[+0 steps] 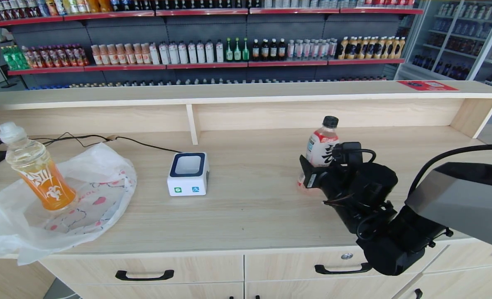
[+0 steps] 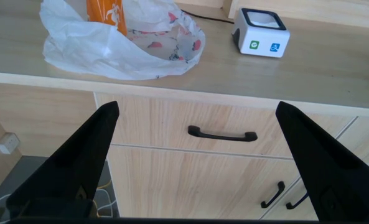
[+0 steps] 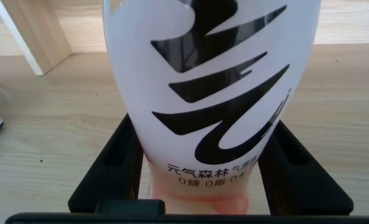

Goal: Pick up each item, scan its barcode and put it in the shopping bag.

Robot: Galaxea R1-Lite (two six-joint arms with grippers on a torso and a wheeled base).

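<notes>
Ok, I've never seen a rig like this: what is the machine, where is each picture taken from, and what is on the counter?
It is a two-armed robot in a shop. The wide picture comes from a camera on its head, looking down at the counter. The other two come from cameras on its wrists, each looking along that arm's tool. On the counter stand a small white scanner and, on the robot's left, an orange bottle upright amid the folds of a white shopping bag. The right tool is closed around a pink bottle that stands on the counter. The left tool is open and empty, in front of the drawers.
</notes>
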